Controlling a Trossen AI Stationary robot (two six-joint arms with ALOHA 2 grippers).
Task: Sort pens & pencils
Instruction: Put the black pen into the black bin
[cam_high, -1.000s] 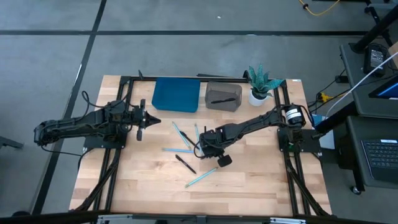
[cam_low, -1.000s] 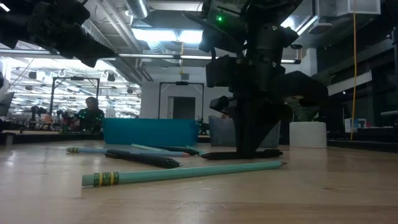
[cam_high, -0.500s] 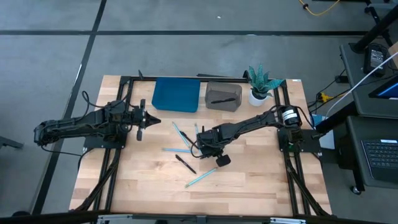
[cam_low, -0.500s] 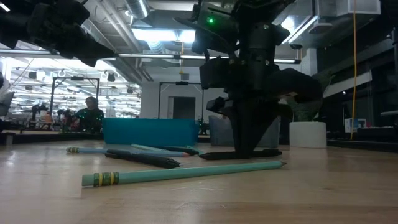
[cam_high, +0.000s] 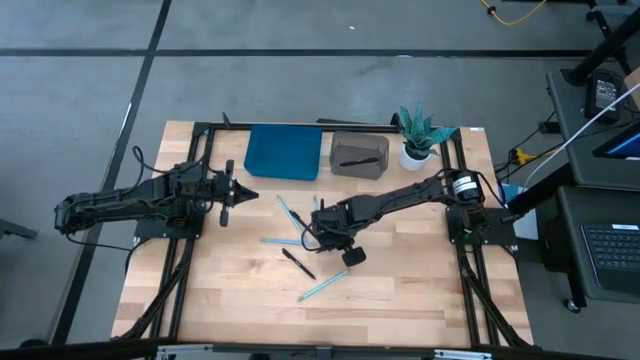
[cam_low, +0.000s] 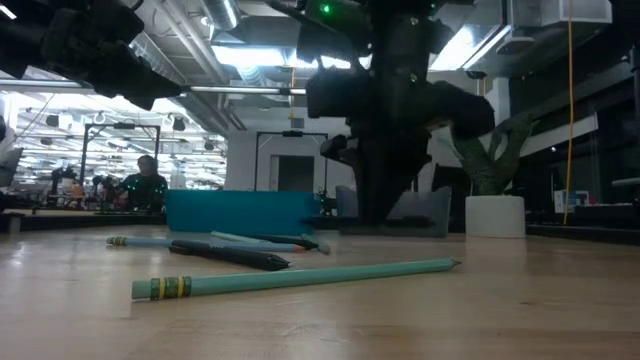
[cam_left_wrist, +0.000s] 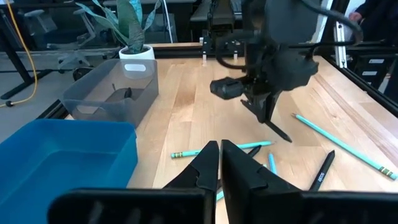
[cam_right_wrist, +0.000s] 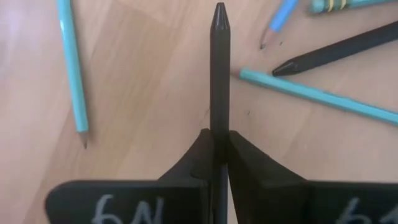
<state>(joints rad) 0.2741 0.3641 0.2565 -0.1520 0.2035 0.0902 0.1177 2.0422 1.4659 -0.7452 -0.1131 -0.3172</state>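
My right gripper (cam_high: 322, 235) hovers over the middle of the table, shut on a black pen (cam_right_wrist: 219, 62). The left wrist view shows that pen (cam_left_wrist: 277, 129) held about level below the gripper, clear of the wood. Another black pen (cam_high: 298, 264) and several light-blue pencils (cam_high: 322, 284) (cam_high: 283, 241) (cam_high: 290, 215) lie flat on the table. One more pen (cam_high: 352, 160) lies in the grey bin (cam_high: 375, 166). My left gripper (cam_high: 247, 195) waits shut at the table's left, above the table and touching nothing. My right gripper pinches the black pen by its shaft (cam_right_wrist: 219, 121) between the two fingers. The pen runs across the fingertips, and its pointed end (cam_right_wrist: 219, 11) sticks out well past them. The fingers come from above, and the pen is about level, lifted clear of the table.
A blue bin (cam_high: 283, 152) and the grey bin stand side by side at the far edge, with a white potted plant (cam_high: 417, 140) to their right. A pencil (cam_low: 300, 277) and a pen (cam_low: 228, 255) lie on the table's near half. Black frame rails run along both sides.
My right gripper has moved toward the table's left and upward, staying shut on the pen. The pen, which rested on the table below the gripper a second ago, is now lifted clear.
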